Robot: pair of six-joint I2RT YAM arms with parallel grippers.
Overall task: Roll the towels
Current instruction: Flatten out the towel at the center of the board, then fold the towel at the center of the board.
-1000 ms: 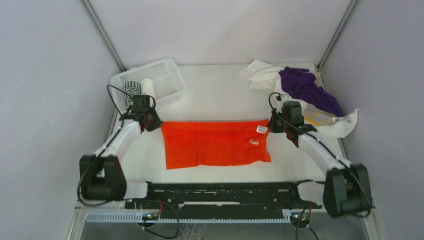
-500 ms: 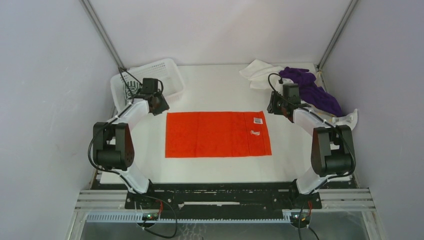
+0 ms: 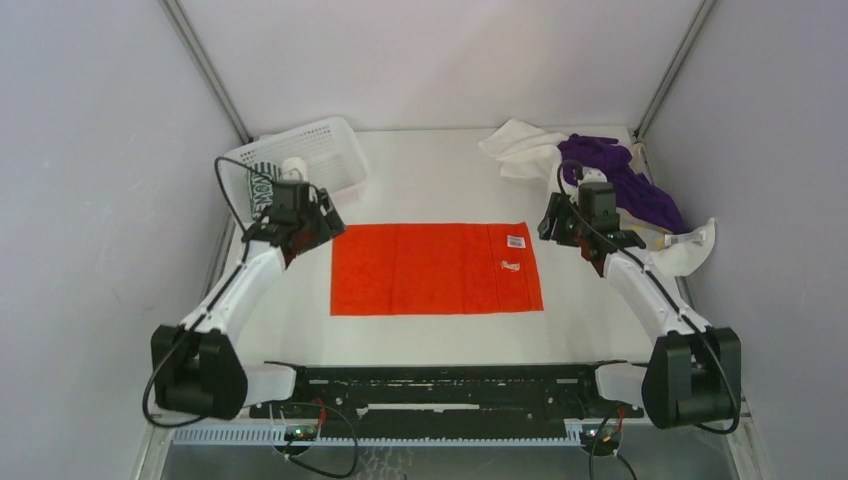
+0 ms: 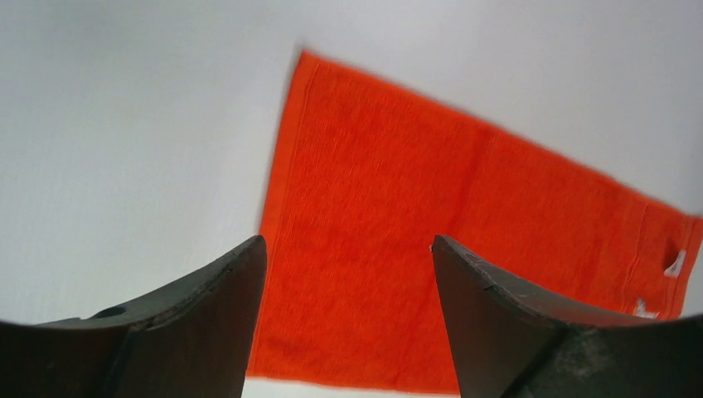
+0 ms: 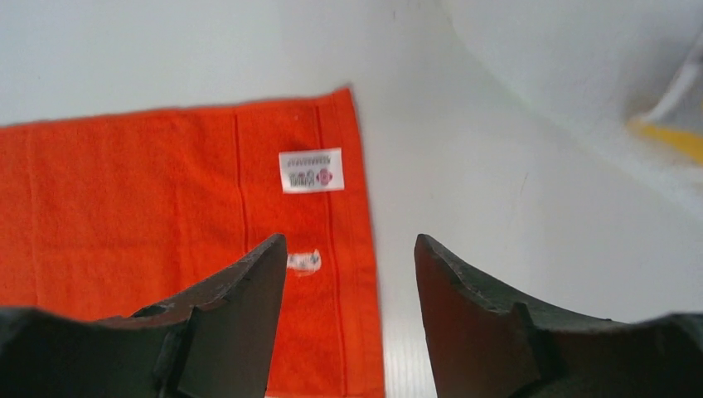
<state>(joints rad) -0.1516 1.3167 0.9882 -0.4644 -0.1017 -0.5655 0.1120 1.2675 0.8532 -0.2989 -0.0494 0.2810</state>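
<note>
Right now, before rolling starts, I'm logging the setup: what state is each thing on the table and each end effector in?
Orange towel: spread flat, unrolled.
Purple towel: crumpled in a heap.
White towel: crumpled, unrolled.
Patterned towel: rolled, in the basket.
Basket: upright, holding rolled towels.
Left end effector: open, empty.
Right end effector: open, empty.

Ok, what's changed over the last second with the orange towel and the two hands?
The orange towel, skewed and rumpled a second ago with both hands at its far corners, now lies flat and square. The left hand and right hand let go, backed away, then came back beside those corners, open and empty. The basket and the purple towel stayed put.
</note>
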